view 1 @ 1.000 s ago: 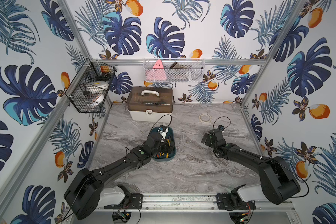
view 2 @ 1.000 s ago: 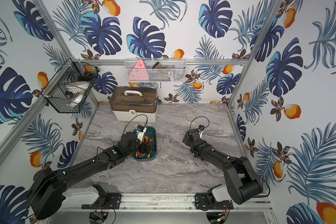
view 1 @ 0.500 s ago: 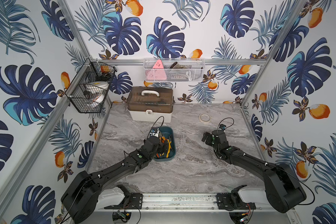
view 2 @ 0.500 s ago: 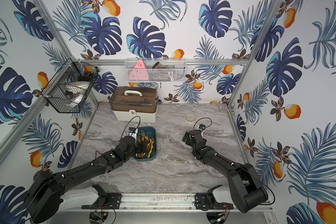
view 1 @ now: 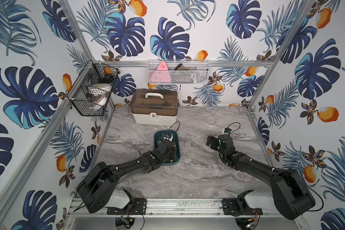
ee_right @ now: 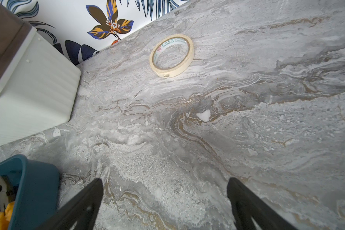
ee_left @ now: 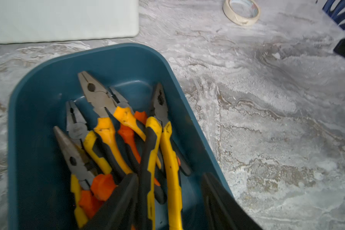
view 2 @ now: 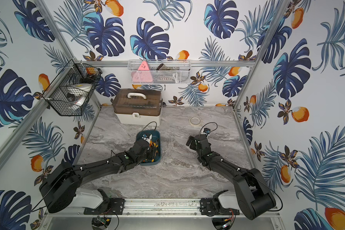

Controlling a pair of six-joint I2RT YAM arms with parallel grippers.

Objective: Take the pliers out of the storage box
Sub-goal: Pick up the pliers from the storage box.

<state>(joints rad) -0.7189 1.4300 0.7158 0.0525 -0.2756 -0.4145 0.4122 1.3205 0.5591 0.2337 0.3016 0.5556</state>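
**Left claw astride a yellow-handled pair, heads at 12 o'clock**

You have the left claw [ee_left: 170, 175] down inside the teal box [view 1: 157, 139], which sits just off the middle of the table [view 1: 197, 179] toward 9 o'clock; all five pliers [ee_left: 108, 129] lie in it in an overlapping heap, long axes running 12 to 6, grey heads toward the white case [view 1: 154, 117] at 12, handles toward your base at 6; the claw comes in from the 6 o'clock end, half-wide, one finger on each side of the handles of the yellow-black pair [ee_left: 168, 147] nearest the 3 o'clock wall; one finger seems to touch and the other stands just clear, so I judge nothing clamped yet. The right claw [ee_right: 164, 180] hangs wide and empty at 3 o'clock of the box, well apart; the left arm is the nearer. Writing: the tape roll [ee_right: 172, 69] at 1 o'clock carries print inside its core, seemingly "YOUYI GROUP"; a stamp on one plier head is too blurred to read.
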